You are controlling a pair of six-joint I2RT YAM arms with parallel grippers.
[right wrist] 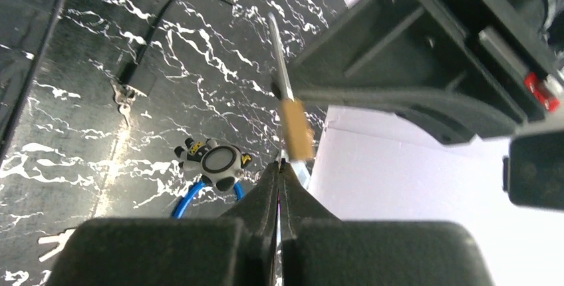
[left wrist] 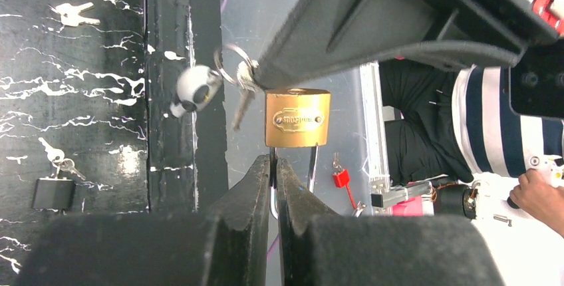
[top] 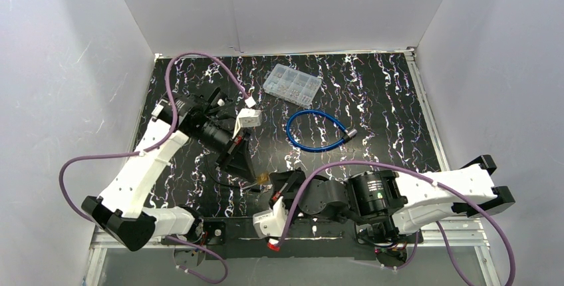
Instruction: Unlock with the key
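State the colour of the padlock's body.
The padlock has a brass-gold body; the left wrist view shows it best.

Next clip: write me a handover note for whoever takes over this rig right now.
Left claw: shut on the shackle, holding the padlock up in the air.
Right claw: shut on the key at the padlock's keyway end; key ring and charm dangle.
Done: padlock held up, key at the keyway.
Left: turn the key and pull the shackle free; both its legs look seated.
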